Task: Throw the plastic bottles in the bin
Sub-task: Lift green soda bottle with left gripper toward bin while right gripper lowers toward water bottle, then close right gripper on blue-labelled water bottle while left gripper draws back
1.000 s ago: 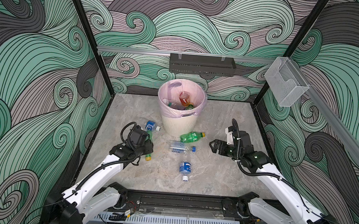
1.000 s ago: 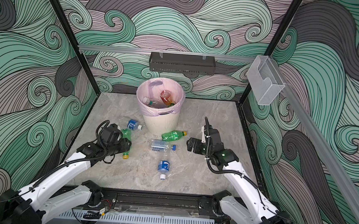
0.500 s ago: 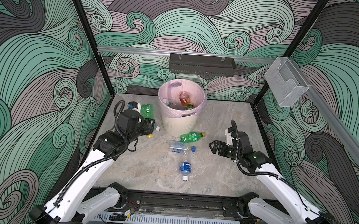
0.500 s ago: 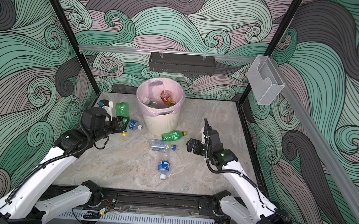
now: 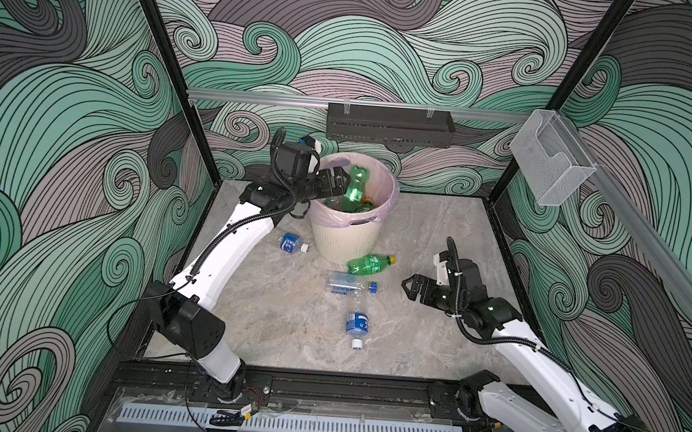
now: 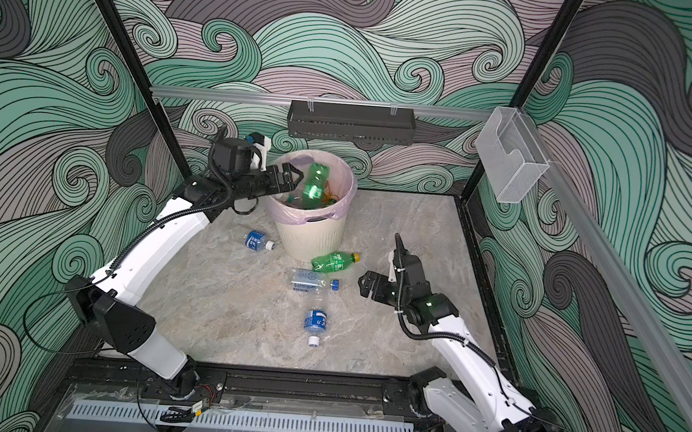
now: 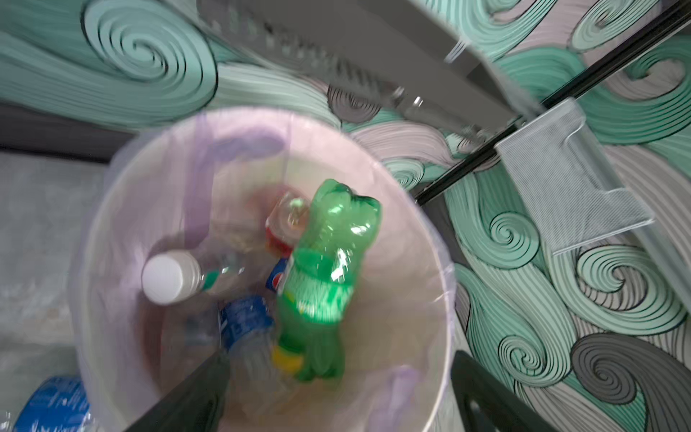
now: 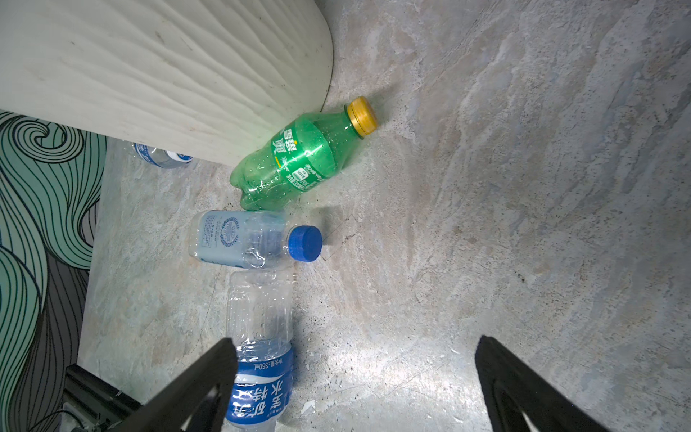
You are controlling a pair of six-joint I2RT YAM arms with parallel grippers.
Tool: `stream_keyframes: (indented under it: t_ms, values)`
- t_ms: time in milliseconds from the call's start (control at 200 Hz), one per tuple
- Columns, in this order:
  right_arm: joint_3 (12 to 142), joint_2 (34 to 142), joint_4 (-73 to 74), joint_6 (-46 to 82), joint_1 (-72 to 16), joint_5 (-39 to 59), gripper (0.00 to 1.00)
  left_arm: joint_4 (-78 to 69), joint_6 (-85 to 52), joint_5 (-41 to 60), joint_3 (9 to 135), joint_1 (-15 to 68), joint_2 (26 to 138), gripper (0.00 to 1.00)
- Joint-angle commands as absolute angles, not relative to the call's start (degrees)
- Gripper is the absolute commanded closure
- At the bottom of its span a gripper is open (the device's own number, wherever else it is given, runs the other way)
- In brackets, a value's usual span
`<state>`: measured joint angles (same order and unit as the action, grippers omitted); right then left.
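My left gripper hangs open over the bin, a cream ribbed basket with a pink liner. A green bottle is loose between the spread fingers, cap down, blurred, above several bottles inside. On the floor lie a green bottle with a yellow cap, a clear one with a blue cap, a blue-labelled one, and another left of the bin. My right gripper is open and empty, right of them.
A black perforated tray hangs on the back wall above the bin. A white wire-mesh box is fixed to the right rail. Black corner posts and patterned walls close in the marble floor.
My left arm carried the green bottle from the floor at the left up over the bin, and its jaws opened and let it go. The right arm has not moved.
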<state>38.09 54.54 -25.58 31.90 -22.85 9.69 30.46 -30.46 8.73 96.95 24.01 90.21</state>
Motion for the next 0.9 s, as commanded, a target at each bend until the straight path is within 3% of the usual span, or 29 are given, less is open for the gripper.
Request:
stream_keyframes:
  t_ms: [0,180,365,896]
  values:
    - [37.9,53.4,-25.7,30.5,-22.9,13.1,0.00,28.5,-29.1,9.0,92.5,23.5,82.4,0.04]
    - [38.7,54.8,-25.0,29.8,-25.1,17.8,0.02,31.6,-25.9,4.1,83.3,23.2,71.7,0.01]
    - [40.7,57.8,-28.1,32.9,-31.7,11.1,0.03,36.3,-24.5,-0.8,72.6,23.0,62.0,0.01]
    - [43.0,73.2,-20.9,41.3,-49.6,6.4,0.09,43.8,-33.5,-10.2,41.1,22.8,38.3,0.01]
